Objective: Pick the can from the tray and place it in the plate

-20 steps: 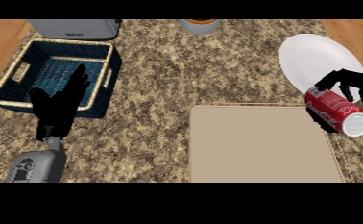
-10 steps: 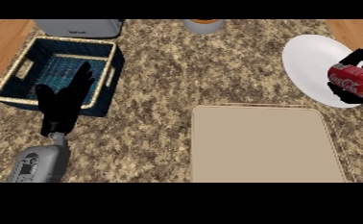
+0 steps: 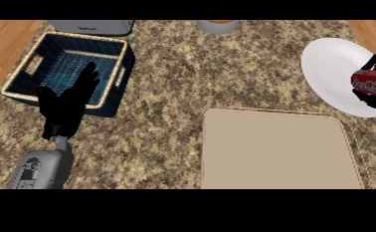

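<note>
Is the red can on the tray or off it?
Off it: the right hand holds the can at the white plate's right side, apart from the tray.

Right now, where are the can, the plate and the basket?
can [image 3: 366,80]: head view, on its red side.
plate [image 3: 330,69]: head view, on its bare white middle.
basket [image 3: 70,69]: head view, on its bare blue floor.

Left hand [image 3: 67,107] black, slender-fingered; its forearm [image 3: 40,169] grey, rounded, with darker panel markings.

counter [image 3: 183,76]: speckled brown stone | near right: flat tan tray [image 3: 279,149] | far right: white plate [image 3: 330,71] | left: dark blue basket [image 3: 125,61] | far edge: grey appliance [image 3: 92,26], grey cup [image 3: 218,26]
</note>
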Controlling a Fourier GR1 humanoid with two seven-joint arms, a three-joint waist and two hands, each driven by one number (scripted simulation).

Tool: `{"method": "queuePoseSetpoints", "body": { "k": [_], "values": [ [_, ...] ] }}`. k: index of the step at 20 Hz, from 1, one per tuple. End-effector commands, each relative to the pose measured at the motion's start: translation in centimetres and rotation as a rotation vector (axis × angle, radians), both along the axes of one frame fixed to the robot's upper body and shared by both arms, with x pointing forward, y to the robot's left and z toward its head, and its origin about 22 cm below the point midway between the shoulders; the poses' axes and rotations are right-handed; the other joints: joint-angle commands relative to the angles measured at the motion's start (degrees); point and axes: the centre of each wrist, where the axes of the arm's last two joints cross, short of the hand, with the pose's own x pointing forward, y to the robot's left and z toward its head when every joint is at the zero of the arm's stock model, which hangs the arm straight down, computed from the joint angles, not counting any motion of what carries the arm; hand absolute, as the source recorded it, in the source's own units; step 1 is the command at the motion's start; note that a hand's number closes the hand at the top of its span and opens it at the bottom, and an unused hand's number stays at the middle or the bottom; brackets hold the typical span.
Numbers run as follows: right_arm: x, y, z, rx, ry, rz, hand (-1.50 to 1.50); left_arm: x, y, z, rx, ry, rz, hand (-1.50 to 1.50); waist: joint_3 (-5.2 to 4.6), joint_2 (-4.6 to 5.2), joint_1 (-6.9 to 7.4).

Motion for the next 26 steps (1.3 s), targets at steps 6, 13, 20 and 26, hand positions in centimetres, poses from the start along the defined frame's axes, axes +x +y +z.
{"method": "queuePoseSetpoints", "body": {
  "k": [6,13,20,26],
  "values": [
    [0.1,-0.3,-1.4,0.099,0.046,0.149,-1.5,0.6,0.7,0.4,-0.001,-0.02,0.002,0.0,0.14,0.41,0.49],
    [1.2,-1.2,2.2,0.346,-0.224,0.339,-1.5,-0.4,0.3,0.0,0.001,0.011,0.005,0.0,0.09,-0.44,-0.34],
    [0.3,-2.5,2.2,0.632,-0.064,0.276,-1.5,0.5,1.2,0.4,0.004,-0.012,0.012,0.0,0.02,-0.17,-0.99],
    [-0.6,-4.1,3.5,0.762,0.1,0.316,-1.5,0.5,0.2,0.2,-0.004,0.001,0.015,0.0,0.07,-0.1,-1.04]
  ]
}}
